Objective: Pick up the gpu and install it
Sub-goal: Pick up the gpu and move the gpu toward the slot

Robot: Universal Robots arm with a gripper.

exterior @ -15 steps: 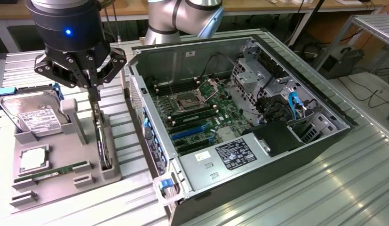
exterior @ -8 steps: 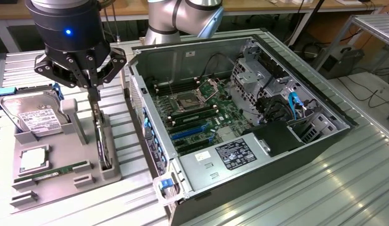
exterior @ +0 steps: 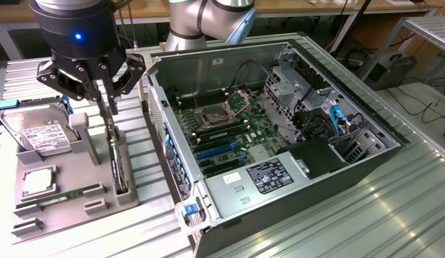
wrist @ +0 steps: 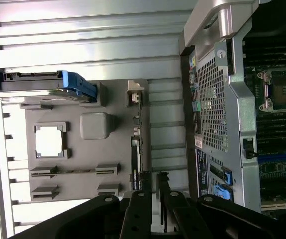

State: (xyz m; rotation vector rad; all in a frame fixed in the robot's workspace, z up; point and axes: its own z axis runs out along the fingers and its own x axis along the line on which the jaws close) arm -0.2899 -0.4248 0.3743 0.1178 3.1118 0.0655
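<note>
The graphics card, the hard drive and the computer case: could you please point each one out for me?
graphics card (exterior: 119, 169): exterior view, on its thin black edge.
hard drive (exterior: 51, 138): exterior view, on its white label.
computer case (exterior: 207, 70): exterior view, on its bare inner wall.

Open tower case and a grey parts tray side by side on a ribbed metal table
The tower case lay on its side with its panel off, showing a green motherboard with a bare CPU socket, blue expansion slots next to it, a power supply with a dark label at the near end and a blue cable by the drive cage. On the exterior view's left, the tray held a silver hard drive with a white label leaning in its slot, a square processor lying flat in a recess, and a narrow green RAM stick set between clips
</note>
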